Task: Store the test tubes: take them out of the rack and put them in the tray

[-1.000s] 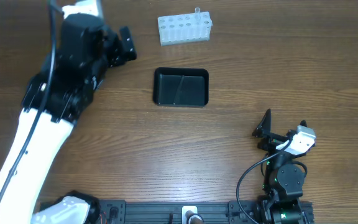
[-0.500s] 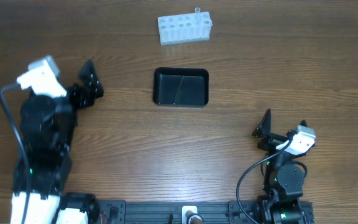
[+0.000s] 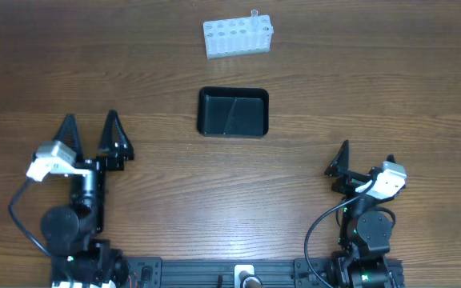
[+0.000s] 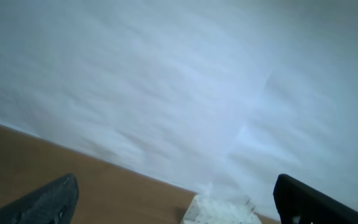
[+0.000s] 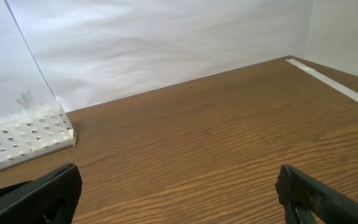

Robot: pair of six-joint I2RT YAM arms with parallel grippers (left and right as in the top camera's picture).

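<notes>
The white test tube rack [image 3: 237, 37] stands at the far middle of the table, with one clear tube [image 3: 254, 15] upright at its right end. In front of it sits the black tray [image 3: 211, 122], and a clear tube [image 3: 231, 112] lies slantwise inside. My left gripper [image 3: 90, 125] is open above the table's left side, well away from both. My right gripper [image 3: 366, 152] is open at the front right. The right wrist view shows the rack [image 5: 23, 134] and its tube [image 5: 25, 99] far off. The left wrist view shows the rack [image 4: 221, 210] blurred beyond the open gripper [image 4: 174, 183].
Bare wooden tabletop [image 3: 334, 72] surrounds the rack and tray. A white wall [image 5: 166, 37] rises behind the table's far edge. A pale strip [image 5: 334, 81] runs along the table's right side.
The left arm has drawn back from near the rack at the far left to the left side of the table, and its gripper now points roughly level, toward the far side. The right arm has not moved.
</notes>
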